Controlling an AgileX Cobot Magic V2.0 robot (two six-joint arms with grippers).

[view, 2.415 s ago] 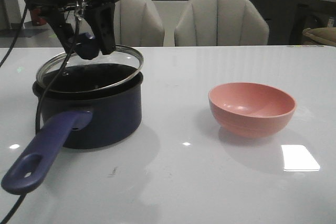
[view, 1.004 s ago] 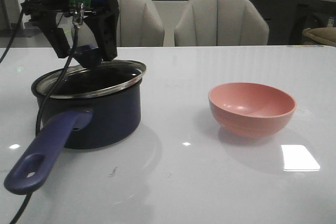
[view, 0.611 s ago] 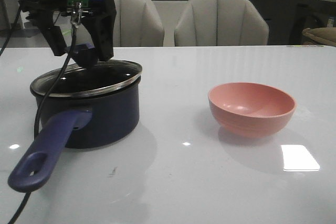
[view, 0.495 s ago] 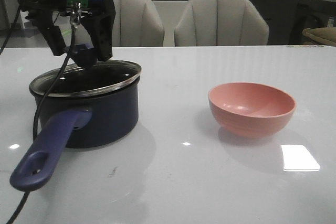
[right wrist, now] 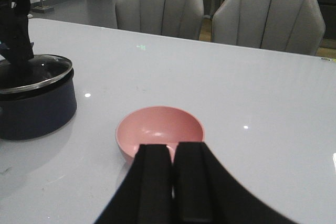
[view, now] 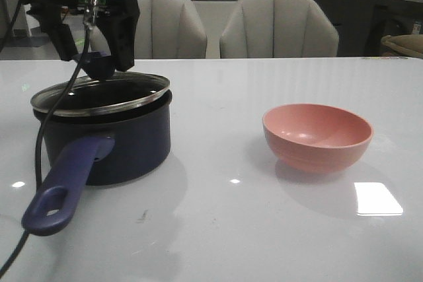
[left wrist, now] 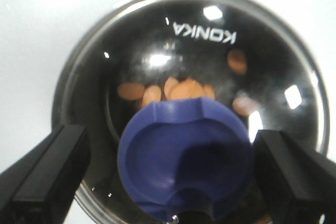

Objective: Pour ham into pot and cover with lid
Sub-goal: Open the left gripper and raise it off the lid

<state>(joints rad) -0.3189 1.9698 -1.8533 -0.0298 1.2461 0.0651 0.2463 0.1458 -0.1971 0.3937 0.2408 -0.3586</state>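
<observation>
The dark navy pot point(view: 112, 143) stands at the table's left, its purple-blue handle point(view: 66, 176) pointing toward the front. The glass lid point(view: 99, 94) rests on its rim, slightly tilted. Through the glass, in the left wrist view, orange ham point(left wrist: 184, 88) pieces lie on the pot's bottom. My left gripper point(view: 94, 61) hangs open over the lid, its fingers either side of the blue knob point(left wrist: 184, 156). One finger point(left wrist: 294, 171) is at the knob's edge and the other stands off with a gap. My right gripper point(right wrist: 172, 156) is shut and empty, hovering on the near side of the pink bowl point(right wrist: 160, 132).
The pink bowl point(view: 317, 137) sits empty at the table's right. A black cable point(view: 39, 143) from the left arm hangs in front of the pot. Two grey chairs point(view: 277, 24) stand behind the table's far edge.
The lid, first held tilted above the pot, has come down onto its rim. Since then the left gripper, lid and pot have slid a little leftward together.
</observation>
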